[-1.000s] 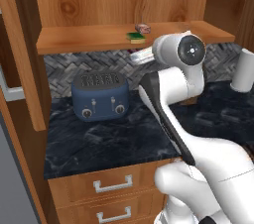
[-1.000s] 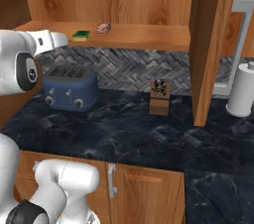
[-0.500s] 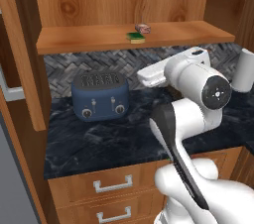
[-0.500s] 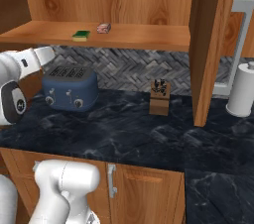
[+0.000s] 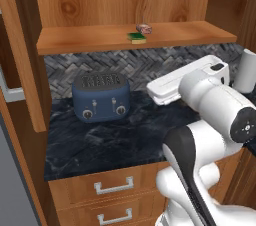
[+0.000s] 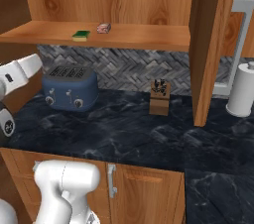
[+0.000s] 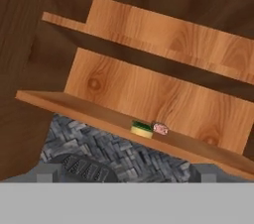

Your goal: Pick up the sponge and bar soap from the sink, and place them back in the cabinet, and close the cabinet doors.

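Nearest to us the jaws [image 7: 126, 172] stand wide apart and hold nothing, high in front of the toaster [image 5: 100, 97]. Farther off, the sponge [image 5: 136, 36] and the soap [image 5: 144, 28] lie side by side on the cabinet [image 5: 135, 2] shelf, well beyond the jaws. We think the risk is now the doors [image 6: 211, 44]: a wide swing of the arm may hit the toaster or miss a handle.

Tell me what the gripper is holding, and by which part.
Nothing is held. The gripper is open and empty; the sponge and soap lie on the cabinet shelf, away from it.
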Motion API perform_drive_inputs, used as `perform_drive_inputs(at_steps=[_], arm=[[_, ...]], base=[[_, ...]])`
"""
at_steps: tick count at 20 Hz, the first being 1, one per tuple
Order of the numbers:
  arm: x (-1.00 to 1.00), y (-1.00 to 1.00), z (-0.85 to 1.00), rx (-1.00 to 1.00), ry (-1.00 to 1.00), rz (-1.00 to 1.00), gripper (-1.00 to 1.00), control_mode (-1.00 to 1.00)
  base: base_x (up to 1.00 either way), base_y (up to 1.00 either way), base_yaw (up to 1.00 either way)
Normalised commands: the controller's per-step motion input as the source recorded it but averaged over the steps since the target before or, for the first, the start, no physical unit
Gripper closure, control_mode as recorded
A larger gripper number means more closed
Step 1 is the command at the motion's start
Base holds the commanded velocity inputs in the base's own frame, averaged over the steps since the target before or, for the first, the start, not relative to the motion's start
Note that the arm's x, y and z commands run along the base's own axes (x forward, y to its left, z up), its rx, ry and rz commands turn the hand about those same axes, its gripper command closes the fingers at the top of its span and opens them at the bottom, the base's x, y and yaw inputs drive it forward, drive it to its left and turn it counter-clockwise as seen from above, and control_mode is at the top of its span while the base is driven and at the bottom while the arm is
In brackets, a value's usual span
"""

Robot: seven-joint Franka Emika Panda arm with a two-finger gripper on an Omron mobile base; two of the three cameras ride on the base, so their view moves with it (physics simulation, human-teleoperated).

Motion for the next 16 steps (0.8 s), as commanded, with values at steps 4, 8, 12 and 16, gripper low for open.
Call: perform_drive_inputs(at_steps=[4,8,12,16], arm=[[-0.56,0.06,0.19,0.0,-0.06,0.0,-1.0,-1.0],[-0.56,0.07,0.22,-0.01,-0.01,0.0,-1.0,-1.0],[-0.58,0.14,0.19,-0.05,0.0,0.0,-1.0,-1.0],[-0.58,0.13,0.07,-0.11,0.0,0.04,-1.0,-1.0]], base=[[0.0,0.0,0.0],[0.0,0.0,0.0],[0.0,0.0,0.0],[0.0,0.0,0.0]])
